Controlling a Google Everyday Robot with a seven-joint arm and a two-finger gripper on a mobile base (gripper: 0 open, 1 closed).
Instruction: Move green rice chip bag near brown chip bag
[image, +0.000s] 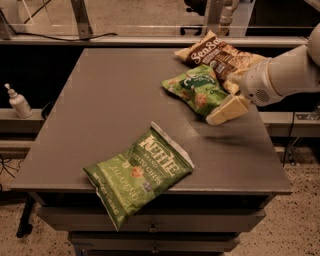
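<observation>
The green rice chip bag (196, 89) lies flat on the grey table (110, 100) at the back right. Its far edge is right next to the brown chip bag (216, 52), which has white "Sea Salt" script and lies at the table's back right corner. My gripper (227, 110) comes in from the right on a white arm (285, 72) and is low over the table at the near right edge of the green rice chip bag. I cannot tell whether it still touches the bag.
A larger green Kettle jalapeño chip bag (137, 172) lies at the front of the table and hangs over the front edge. A white pump bottle (19, 101) stands on a ledge to the left. A rail runs behind the table.
</observation>
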